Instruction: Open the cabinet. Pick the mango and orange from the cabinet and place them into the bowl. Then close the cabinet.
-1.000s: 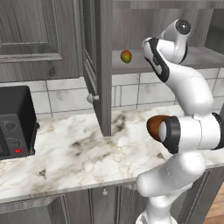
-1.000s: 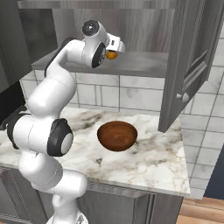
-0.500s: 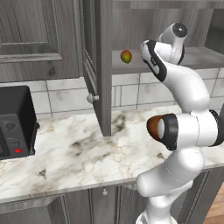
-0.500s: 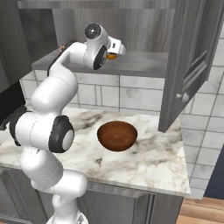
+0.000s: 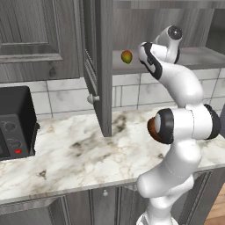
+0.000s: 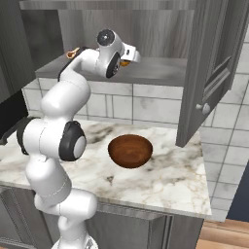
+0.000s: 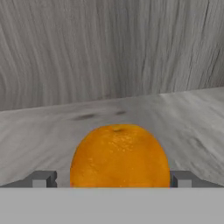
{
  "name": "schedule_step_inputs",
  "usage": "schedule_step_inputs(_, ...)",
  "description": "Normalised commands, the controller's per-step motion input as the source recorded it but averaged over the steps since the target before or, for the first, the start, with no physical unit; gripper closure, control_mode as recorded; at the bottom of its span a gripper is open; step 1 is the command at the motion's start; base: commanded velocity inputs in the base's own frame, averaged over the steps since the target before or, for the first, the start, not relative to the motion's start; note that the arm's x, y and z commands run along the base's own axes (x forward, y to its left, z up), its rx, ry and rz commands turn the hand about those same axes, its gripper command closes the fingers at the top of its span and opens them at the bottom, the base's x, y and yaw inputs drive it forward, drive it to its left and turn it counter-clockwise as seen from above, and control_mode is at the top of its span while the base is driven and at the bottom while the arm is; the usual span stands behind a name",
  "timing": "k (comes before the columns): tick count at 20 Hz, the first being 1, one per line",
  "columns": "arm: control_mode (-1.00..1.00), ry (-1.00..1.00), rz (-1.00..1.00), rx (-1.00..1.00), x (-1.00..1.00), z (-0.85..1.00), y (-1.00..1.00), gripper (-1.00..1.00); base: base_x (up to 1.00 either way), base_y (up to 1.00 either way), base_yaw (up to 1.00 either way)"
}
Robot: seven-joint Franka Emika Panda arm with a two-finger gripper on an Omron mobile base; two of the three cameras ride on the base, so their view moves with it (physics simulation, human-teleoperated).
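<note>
The small round bright orange fruit (image 7: 119, 156) sits on the grey shelf of the open grey wood-grain cabinet (image 5: 103, 66), right between my claw's (image 7: 113, 178) two dark fingertips (image 7: 43, 178). My claw is spread wide, one tip on each side; I cannot tell whether they touch it. My left base view shows the yellow-green, red-blushed mango (image 5: 126, 56) further along the shelf. My right base view shows the glossy reddish-brown wooden bowl (image 6: 129, 151) on the marble counter (image 6: 170, 182) below.

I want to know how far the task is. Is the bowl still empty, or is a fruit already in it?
Empty. In the right base view the bowl on the counter shows only its bare brown inside.
</note>
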Motion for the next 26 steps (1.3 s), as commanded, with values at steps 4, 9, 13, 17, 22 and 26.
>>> schedule_step_inputs(4,-1.00,0.00,0.00,0.00,0.24,-0.06,0.00,-1.00,0.00,0.00,0.00)
schedule_step_inputs(9,-1.00,0.00,0.00,0.00,0.12,-0.06,0.00,1.00,0.00,0.00,0.00)
schedule_step_inputs(13,-1.00,0.00,0.00,0.00,0.00,0.00,0.00,1.00,0.00,0.00,0.00)
schedule_step_inputs(17,-1.00,-0.06,0.00,0.00,-0.29,0.00,0.04,1.00,0.00,0.00,0.00)
schedule_step_inputs(22,-1.00,-0.09,0.00,0.00,-0.83,0.02,0.20,1.00,0.00,0.00,0.00)
schedule_step_inputs(26,-1.00,-0.09,0.00,0.00,-1.00,0.23,0.34,1.00,0.00,0.00,0.00)
